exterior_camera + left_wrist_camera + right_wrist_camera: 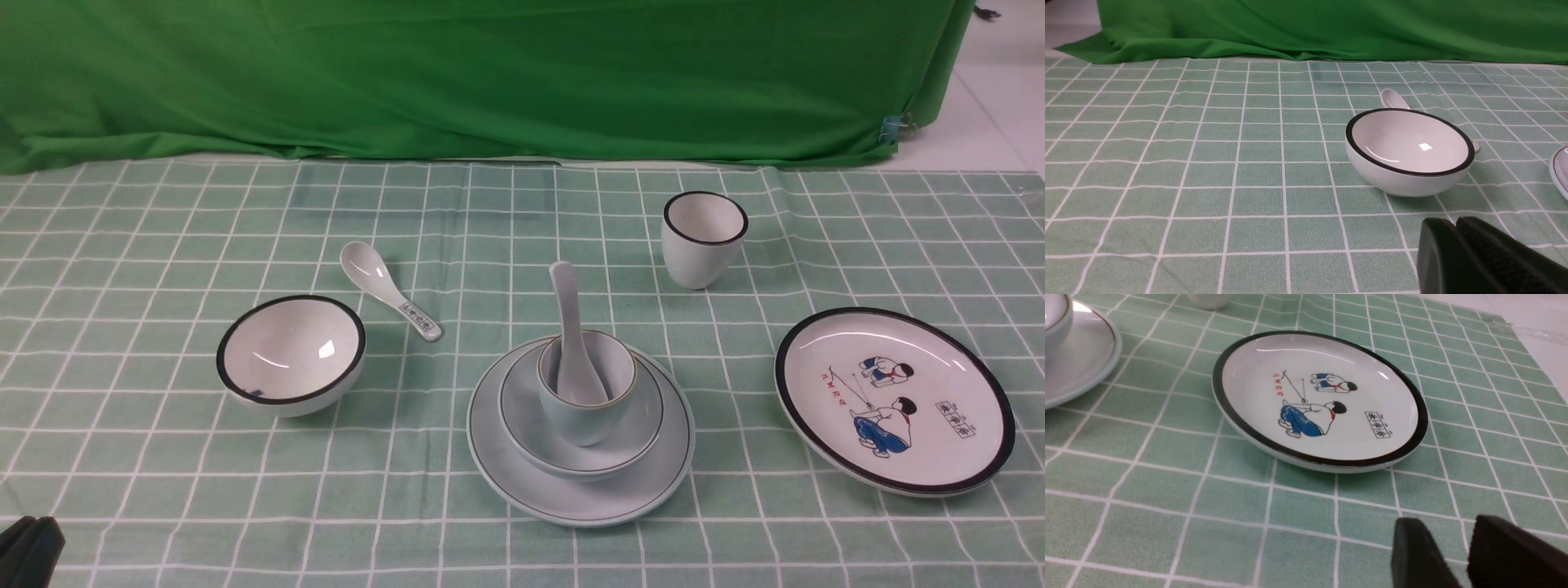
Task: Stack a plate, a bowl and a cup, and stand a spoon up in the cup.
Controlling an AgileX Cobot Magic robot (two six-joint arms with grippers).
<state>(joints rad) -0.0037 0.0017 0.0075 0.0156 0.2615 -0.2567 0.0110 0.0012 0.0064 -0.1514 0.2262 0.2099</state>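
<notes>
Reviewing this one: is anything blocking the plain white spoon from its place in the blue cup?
Nothing visible does: the plain white spoon already stands in the pale blue cup, leaning against its inside. The cup sits in the grey-blue bowl, which rests on the plain plate.

It looks like a robot play-table set up in a lab: 1 green sheet (490,82) hangs behind 1 checked cloth (147,457).

Open cloth separates the black-rimmed bowl (291,353) from the stacked plate (571,508)
</notes>
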